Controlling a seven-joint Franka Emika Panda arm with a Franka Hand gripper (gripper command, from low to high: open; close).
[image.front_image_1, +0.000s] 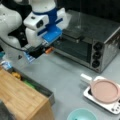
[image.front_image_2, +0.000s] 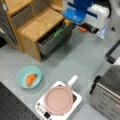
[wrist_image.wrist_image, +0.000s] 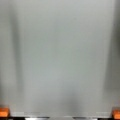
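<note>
Grey tabletop fills the wrist view, where the gripper (wrist_image.wrist_image: 60, 113) hangs open and empty, orange fingertips (wrist_image.wrist_image: 3, 112) wide apart at the bottom corners, with the open drawer (image.front_image_2: 53, 37) nearest, toward a front view's left.

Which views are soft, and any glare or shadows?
Both front views are soft: toaster oven knobs blur, its top shows pale glare. Drawer casts a dark shadow on the table. Wrist view: featureless grey blur, only orange fingertips at the bottom corners.
</note>
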